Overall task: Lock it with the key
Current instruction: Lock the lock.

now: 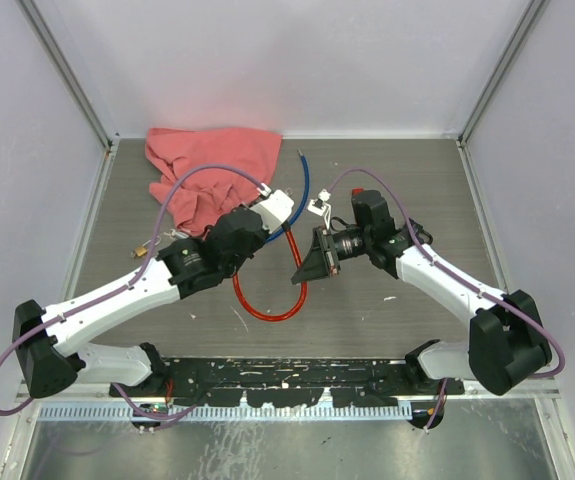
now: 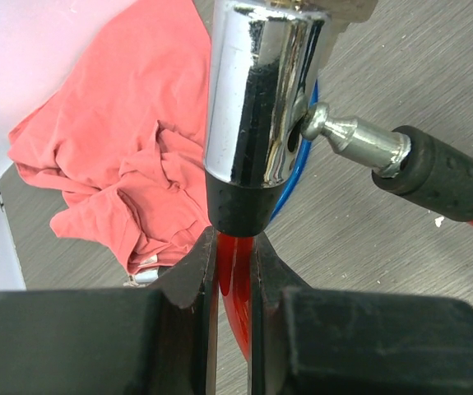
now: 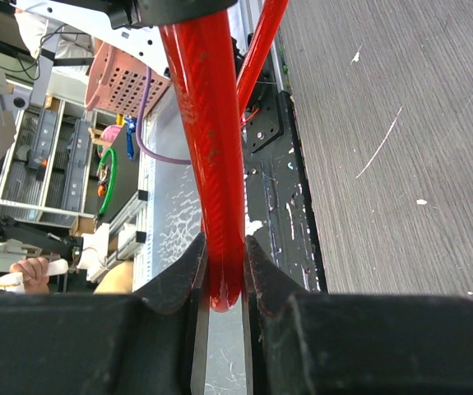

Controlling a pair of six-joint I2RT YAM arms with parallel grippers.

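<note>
My left gripper is shut on the red cable just below the black collar of the chrome lock body. The lock body stands upright in front of it. The cable's metal pin, with its black sleeve, comes in from the right and its tip touches the hole in the lock's side. My right gripper is shut on the same red cable. From above, both grippers meet mid-table over the cable loop. A small silvery piece sits nearby; I cannot tell whether it is the key.
A crumpled pink cloth lies at the back left, close behind the left gripper. A thin blue cable runs beside it. Side walls bound the table, and a black rail runs along the near edge.
</note>
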